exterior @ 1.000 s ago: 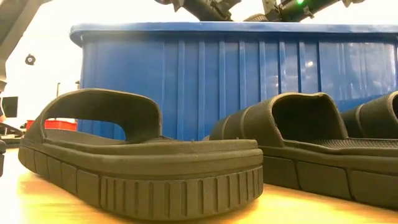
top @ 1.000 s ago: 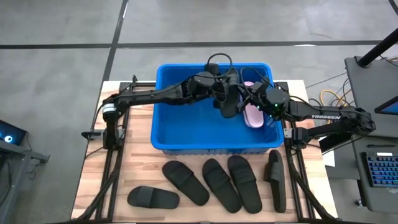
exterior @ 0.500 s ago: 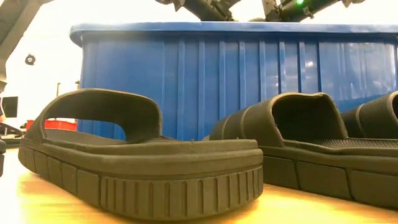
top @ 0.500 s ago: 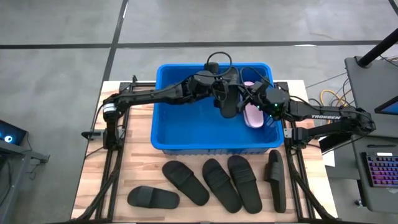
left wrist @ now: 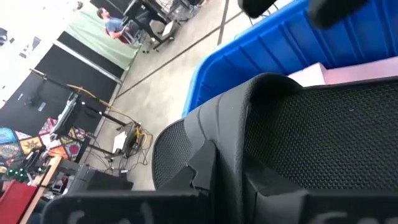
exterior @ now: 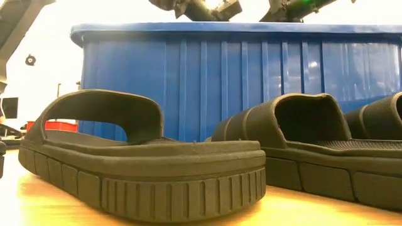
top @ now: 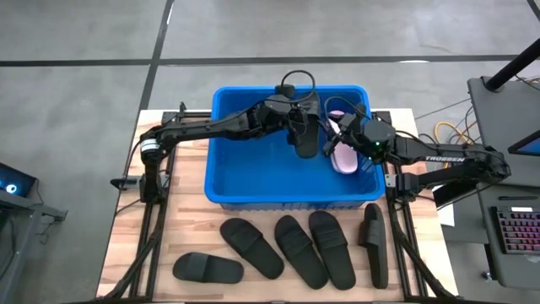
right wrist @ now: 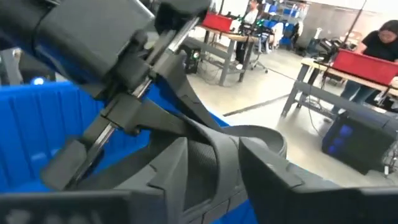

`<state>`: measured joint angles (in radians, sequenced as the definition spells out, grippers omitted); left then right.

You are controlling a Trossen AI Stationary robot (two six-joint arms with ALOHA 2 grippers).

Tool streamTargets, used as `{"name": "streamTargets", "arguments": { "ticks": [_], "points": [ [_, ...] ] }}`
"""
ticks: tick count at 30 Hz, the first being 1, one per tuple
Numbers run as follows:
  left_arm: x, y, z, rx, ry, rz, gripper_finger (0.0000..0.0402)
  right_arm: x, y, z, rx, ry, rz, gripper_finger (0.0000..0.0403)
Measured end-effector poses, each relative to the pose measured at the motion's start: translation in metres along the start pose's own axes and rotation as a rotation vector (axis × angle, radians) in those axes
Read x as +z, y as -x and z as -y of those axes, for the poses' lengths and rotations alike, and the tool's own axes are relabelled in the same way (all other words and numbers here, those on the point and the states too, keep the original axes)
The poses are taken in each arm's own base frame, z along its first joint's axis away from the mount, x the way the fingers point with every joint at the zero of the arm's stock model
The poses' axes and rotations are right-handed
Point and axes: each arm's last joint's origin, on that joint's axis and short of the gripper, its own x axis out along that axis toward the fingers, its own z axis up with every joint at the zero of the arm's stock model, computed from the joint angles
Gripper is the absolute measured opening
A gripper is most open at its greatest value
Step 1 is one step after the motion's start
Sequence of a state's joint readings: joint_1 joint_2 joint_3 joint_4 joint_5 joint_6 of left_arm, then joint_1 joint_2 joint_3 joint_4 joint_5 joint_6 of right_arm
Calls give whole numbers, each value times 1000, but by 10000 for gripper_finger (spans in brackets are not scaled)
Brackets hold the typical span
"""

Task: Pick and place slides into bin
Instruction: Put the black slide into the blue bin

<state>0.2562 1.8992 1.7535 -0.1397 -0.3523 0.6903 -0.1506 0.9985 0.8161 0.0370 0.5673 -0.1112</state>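
Left pincer (top: 297, 125): you have it clamped on a black slide (top: 305, 137), held over the bin (top: 253, 194).
Right pincer (top: 337, 139): just beside it; grip can't be told, pink slide (top: 342, 157) under it.
Bench (top: 181, 236): five black slides (top: 314, 245) well short of both pincers.

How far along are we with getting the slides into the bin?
Early still. One pink slide already lies in the blue bin, by its right wall. The left tool holds a black slide over the bin, and the right tool is also over the bin, right beside that slide. Five black slides remain on the table in front of the bin, from across to.
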Motion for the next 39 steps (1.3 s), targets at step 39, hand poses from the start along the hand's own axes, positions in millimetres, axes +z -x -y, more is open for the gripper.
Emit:
{"name": "streamTargets", "arguments": {
  "ticks": [39],
  "points": [
    [2,7,-1,-2,-8,-26,8,55,-63,-11,14,686,-533,226]
  ]
}}
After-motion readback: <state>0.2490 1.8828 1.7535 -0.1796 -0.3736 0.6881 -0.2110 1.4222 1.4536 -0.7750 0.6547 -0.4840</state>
